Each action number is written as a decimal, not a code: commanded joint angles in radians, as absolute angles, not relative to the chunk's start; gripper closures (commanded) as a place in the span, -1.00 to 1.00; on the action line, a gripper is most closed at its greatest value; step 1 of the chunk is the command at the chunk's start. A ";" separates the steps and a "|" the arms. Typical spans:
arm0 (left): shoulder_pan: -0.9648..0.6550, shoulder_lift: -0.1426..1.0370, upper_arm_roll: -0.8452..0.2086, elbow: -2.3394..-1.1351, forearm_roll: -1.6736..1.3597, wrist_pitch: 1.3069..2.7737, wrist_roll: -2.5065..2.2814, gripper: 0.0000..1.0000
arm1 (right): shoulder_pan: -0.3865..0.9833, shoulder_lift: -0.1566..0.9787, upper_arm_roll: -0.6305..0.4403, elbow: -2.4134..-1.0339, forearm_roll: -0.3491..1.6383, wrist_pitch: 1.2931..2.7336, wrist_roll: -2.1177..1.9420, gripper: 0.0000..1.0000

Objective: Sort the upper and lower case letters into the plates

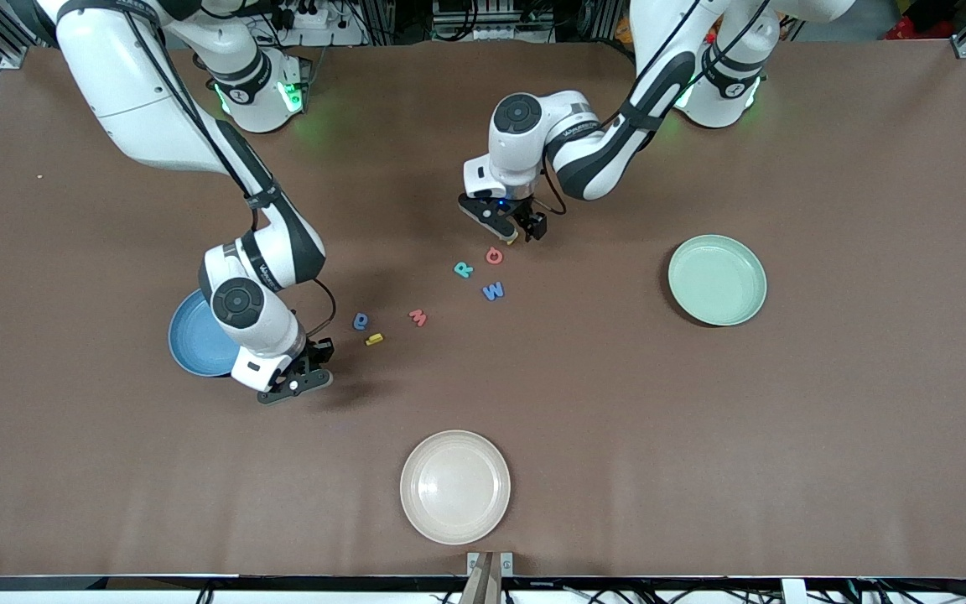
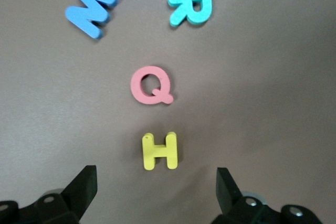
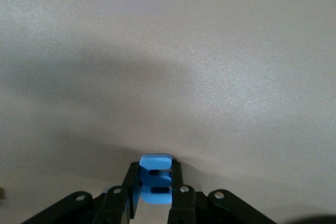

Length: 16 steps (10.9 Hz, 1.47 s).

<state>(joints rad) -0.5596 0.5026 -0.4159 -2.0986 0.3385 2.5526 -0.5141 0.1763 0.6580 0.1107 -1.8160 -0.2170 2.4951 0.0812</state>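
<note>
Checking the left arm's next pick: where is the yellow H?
The yellow H lies on the table under the open left gripper, beside the red Q.

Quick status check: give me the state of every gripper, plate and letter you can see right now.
Left gripper: open, low over the yellow H.
Right gripper: shut on a blue letter, beside the blue plate.
Blue plate: partly hidden by the right arm; contents unclear.
Green plate: empty.
White plate: empty.
Pink Q, teal R, blue W: flat on the table.

Letter shapes read: blue M [image 2: 90, 9], teal R [image 2: 191, 6], pink Q [image 2: 150, 85], yellow H [image 2: 159, 151].
</note>
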 commanded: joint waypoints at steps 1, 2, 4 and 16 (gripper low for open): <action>-0.569 0.528 -0.403 -2.102 0.388 2.583 -0.506 -1.00 | 0.150 0.638 0.117 -1.815 -0.221 2.494 0.087 1.00; -0.568 0.535 -0.402 -2.102 0.396 2.583 -0.506 -1.00 | 0.144 0.620 0.114 -1.815 -0.221 2.490 0.086 1.00; -0.569 0.540 -0.391 -2.100 0.394 2.589 -0.521 -1.00 | 0.127 0.583 0.109 -1.798 -0.198 2.426 0.084 1.00; -0.595 0.591 -0.376 -2.048 0.425 2.589 -0.584 -0.68 | 0.075 0.499 -0.029 -1.816 -0.212 2.191 0.084 1.00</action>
<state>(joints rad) -0.5872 0.5774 -0.3884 -2.0707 0.3882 2.5824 -0.5555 0.0772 0.5178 -0.0313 -1.7919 -0.2118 2.2138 0.0806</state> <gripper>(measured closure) 0.150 0.727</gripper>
